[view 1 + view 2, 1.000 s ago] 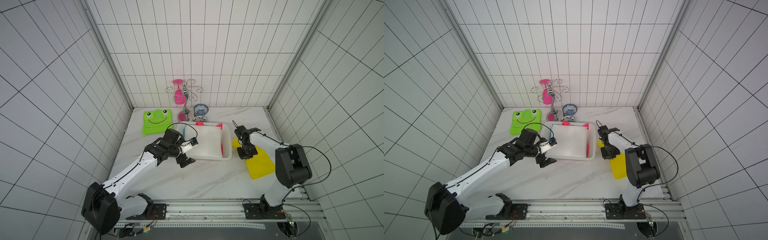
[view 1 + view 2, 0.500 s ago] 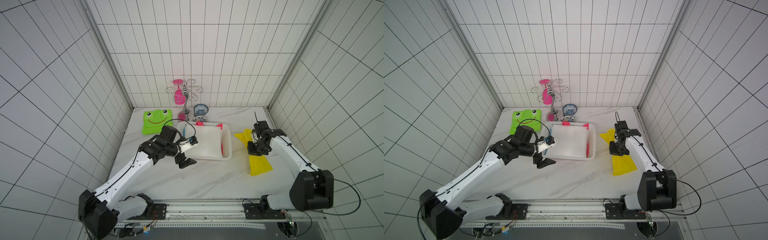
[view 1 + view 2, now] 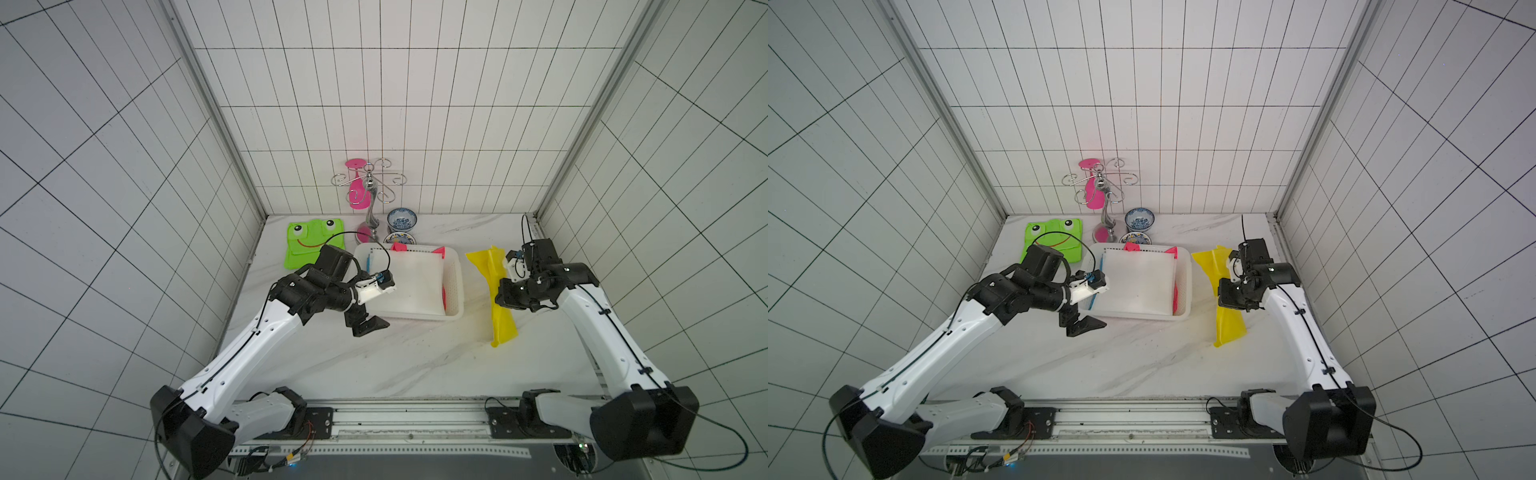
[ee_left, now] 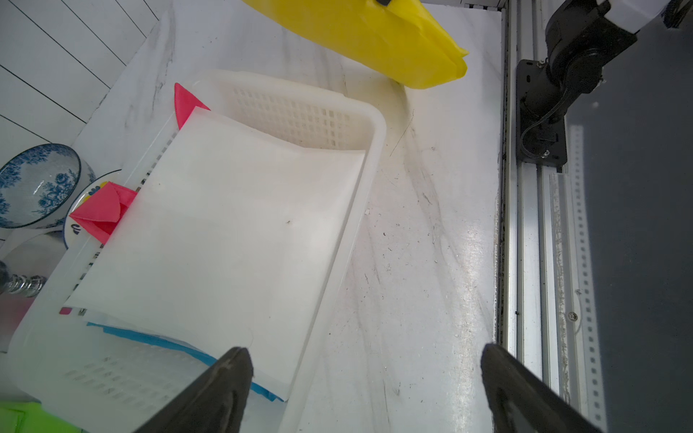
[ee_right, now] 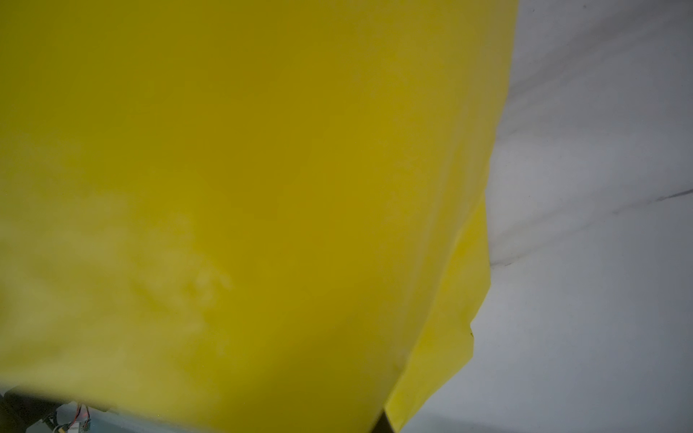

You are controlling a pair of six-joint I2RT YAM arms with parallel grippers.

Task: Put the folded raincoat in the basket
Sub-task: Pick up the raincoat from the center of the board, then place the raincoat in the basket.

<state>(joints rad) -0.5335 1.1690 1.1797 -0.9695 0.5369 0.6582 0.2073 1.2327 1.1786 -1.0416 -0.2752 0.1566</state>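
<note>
Yellow raincoat [image 3: 504,326] hangs draped just beside the white basket [image 3: 454,291].

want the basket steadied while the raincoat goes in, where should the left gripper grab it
Take the basket by its flared rim on the near side, at the corner closest to the left gripper. Come down from above, one finger inside and one outside. The rim is a thin lip that the open jaws can probably straddle, and the white sheet covers the middle.
</note>
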